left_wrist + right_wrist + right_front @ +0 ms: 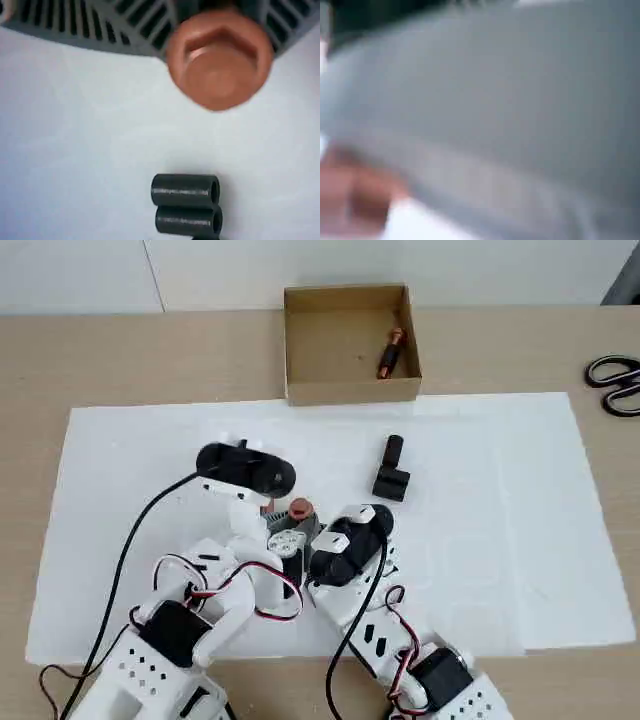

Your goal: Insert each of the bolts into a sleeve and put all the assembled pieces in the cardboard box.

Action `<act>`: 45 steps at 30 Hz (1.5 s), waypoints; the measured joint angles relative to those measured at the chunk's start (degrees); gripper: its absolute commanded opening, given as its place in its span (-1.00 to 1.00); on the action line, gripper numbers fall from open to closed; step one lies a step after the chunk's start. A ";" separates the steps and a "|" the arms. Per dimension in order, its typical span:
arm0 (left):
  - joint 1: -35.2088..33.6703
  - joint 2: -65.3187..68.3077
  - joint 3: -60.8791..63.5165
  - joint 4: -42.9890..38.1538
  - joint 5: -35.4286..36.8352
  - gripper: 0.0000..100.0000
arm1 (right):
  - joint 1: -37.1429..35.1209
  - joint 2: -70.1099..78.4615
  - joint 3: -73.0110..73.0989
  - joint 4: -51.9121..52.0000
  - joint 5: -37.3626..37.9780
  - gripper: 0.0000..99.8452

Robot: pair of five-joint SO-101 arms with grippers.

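An orange bolt [298, 508] hangs just above the white sheet between the two arms. In the left wrist view its head [217, 57] is close up, and my left gripper [215, 15], grey and ribbed, is shut on it. Two black sleeves [186, 204] lie side by side on the sheet beyond it. From above, that pair [390, 483] lies right of the bolt, with a third sleeve [393, 450] behind it. My right gripper [292, 540] sits just below the bolt. The cardboard box [300, 340] holds one bolt in a sleeve [390, 352].
The white sheet [500, 540] covers most of the wooden table. Scissors [615, 383] lie at the right edge, off the sheet. Both arms' cables trail toward the front edge. In the right wrist view a blurred grey surface [510, 100] is very near, with an orange patch [355, 200].
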 measured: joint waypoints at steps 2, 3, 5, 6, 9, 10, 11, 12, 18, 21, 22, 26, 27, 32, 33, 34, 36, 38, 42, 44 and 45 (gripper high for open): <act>0.00 -0.79 1.49 -1.05 -1.14 -0.99 | 0.00 0.09 0.00 0.00 -0.09 -0.99; 0.09 -0.97 2.11 -1.58 -2.20 -0.99 | 0.00 0.09 0.00 0.00 -0.09 -0.99; 0.35 -1.14 3.25 -2.46 -3.78 -0.99 | 0.00 0.18 0.00 0.00 -0.09 -0.99; 0.53 -1.32 3.52 -2.73 -4.13 -0.98 | 0.00 0.26 0.00 0.00 -0.09 -0.99; 0.97 -1.49 3.87 -2.99 -4.66 -0.83 | 0.00 0.26 0.00 0.00 -0.09 -0.99; 0.97 -1.49 3.87 -2.99 -4.75 -0.73 | 0.00 0.26 0.00 0.00 -0.09 -0.99; 0.97 -1.49 3.78 -2.99 -4.75 -0.64 | 0.00 0.26 0.00 0.00 -0.09 -0.99; 0.62 -1.49 3.43 -2.55 -4.75 -0.58 | 0.09 0.26 0.00 0.00 -0.09 -0.99; 0.26 -0.97 1.49 3.16 -4.92 -0.51 | 0.88 0.18 0.09 0.00 -0.09 -0.99; -0.18 -0.88 -0.62 5.89 -5.19 -0.51 | 1.14 0.09 0.09 0.00 -0.09 -0.99; -0.79 -0.88 -1.41 6.95 -4.75 -0.51 | 1.32 0.09 0.09 0.00 -0.09 -0.99; -5.80 -0.88 -6.42 9.93 -5.10 -0.51 | 2.90 0.09 0.09 0.00 -0.09 -0.99; -6.95 -0.88 -7.82 10.64 -5.10 -0.51 | 2.90 0.09 0.09 0.00 -0.09 -0.99; -15.82 -0.97 -15.38 14.24 -5.10 -0.51 | 3.78 0.09 0.09 0.00 -0.09 -0.99; -17.67 -0.97 -16.79 14.95 -5.19 -0.51 | 3.78 0.09 0.09 0.00 -0.09 -0.99; -19.87 -0.97 -17.93 15.56 -5.10 -0.51 | 3.78 0.09 0.09 0.00 -0.09 -0.99; -24.79 -0.97 -20.31 16.97 -5.10 -0.51 | 4.22 0.09 0.09 0.00 -0.09 -0.99; -30.51 -0.97 -22.15 18.55 -5.10 -0.51 | 5.45 0.09 0.09 0.00 -0.09 -0.99; -43.60 -0.97 -23.38 22.51 -5.80 -0.51 | 11.25 0.09 0.09 0.00 -0.09 -0.99; -49.76 -0.97 -23.12 23.56 -9.41 -0.51 | 16.44 0.09 -0.18 -0.18 -0.09 -0.99; -51.43 -0.97 -22.77 23.74 -12.22 -0.51 | 19.43 0.09 -0.53 -0.18 0.44 -0.99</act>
